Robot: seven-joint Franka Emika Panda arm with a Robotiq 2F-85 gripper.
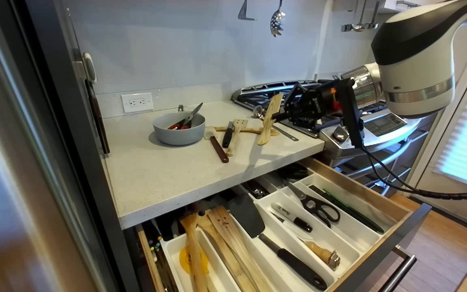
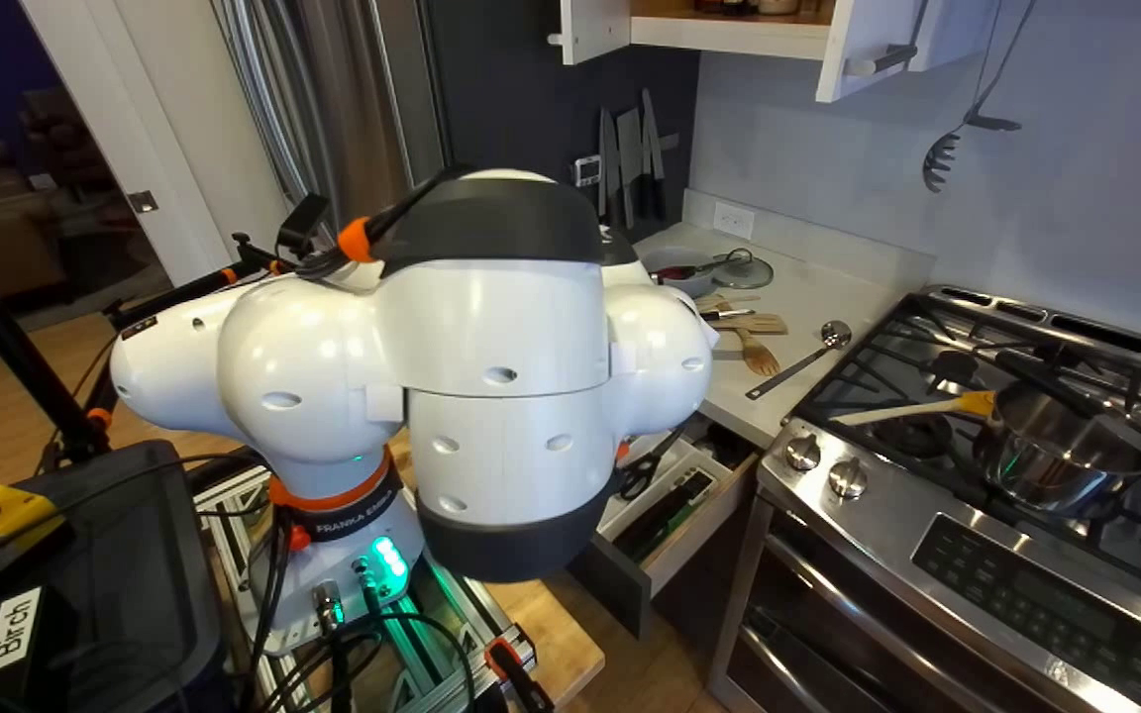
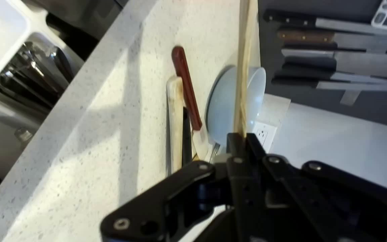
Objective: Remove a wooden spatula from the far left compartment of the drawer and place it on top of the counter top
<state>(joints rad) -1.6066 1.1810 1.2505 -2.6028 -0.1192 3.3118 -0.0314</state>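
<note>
My gripper is shut on a pale wooden spatula. The spatula is held steeply tilted above the counter top, and its shadow falls on the slab. In the wrist view the fingertips pinch the spatula, seen edge-on. In an exterior view the arm hides the gripper and spatula, while the counter top shows. The drawer is open below the counter. Its far left compartment holds a light wooden utensil over a yellow item.
A grey-blue bowl with utensils stands on the counter. Several utensils lie beside it, including a brown-handled one and a wooden slotted spatula. A metal ladle lies near the gas stove. More tools fill the drawer.
</note>
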